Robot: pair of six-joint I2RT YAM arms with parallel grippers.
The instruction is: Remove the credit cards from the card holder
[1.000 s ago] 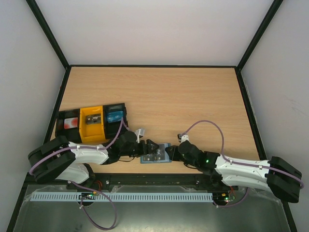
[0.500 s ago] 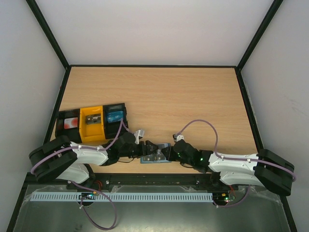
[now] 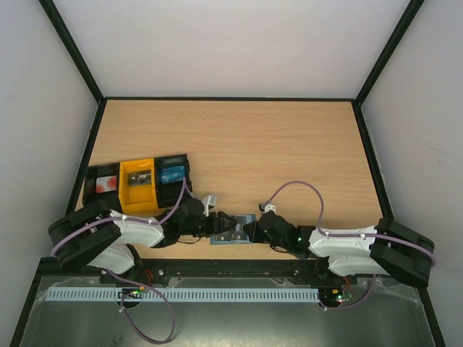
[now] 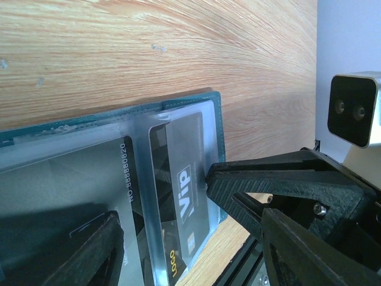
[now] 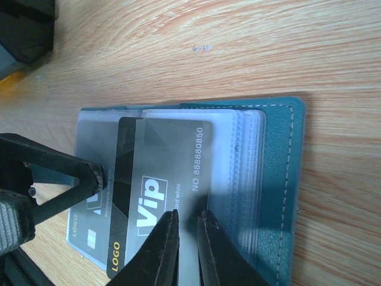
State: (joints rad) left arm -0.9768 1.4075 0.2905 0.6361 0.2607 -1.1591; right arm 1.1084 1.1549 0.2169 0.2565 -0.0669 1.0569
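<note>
The teal card holder (image 3: 235, 237) lies open near the table's front edge, its clear sleeves holding dark VIP credit cards (image 4: 184, 179). My left gripper (image 3: 223, 224) is open over its left side, fingers (image 4: 89, 250) spread wide, one tip resting on the sleeved card in the right wrist view (image 5: 98, 176). My right gripper (image 3: 250, 230) stands on a grey VIP card (image 5: 172, 155) that sits in a clear sleeve. Its jaws (image 5: 189, 213) are almost closed across that card's edge. The teal cover (image 5: 280, 179) shows beside it.
Three box trays stand at the left: black (image 3: 89, 191), yellow (image 3: 124, 194), and black with a blue item (image 3: 184, 172). The table's front rail (image 3: 231, 266) runs just in front of the holder. Bare wood (image 3: 289, 152) stretches beyond it.
My right arm has lowered its gripper onto the cards. My left gripper and the holder have stayed put.
</note>
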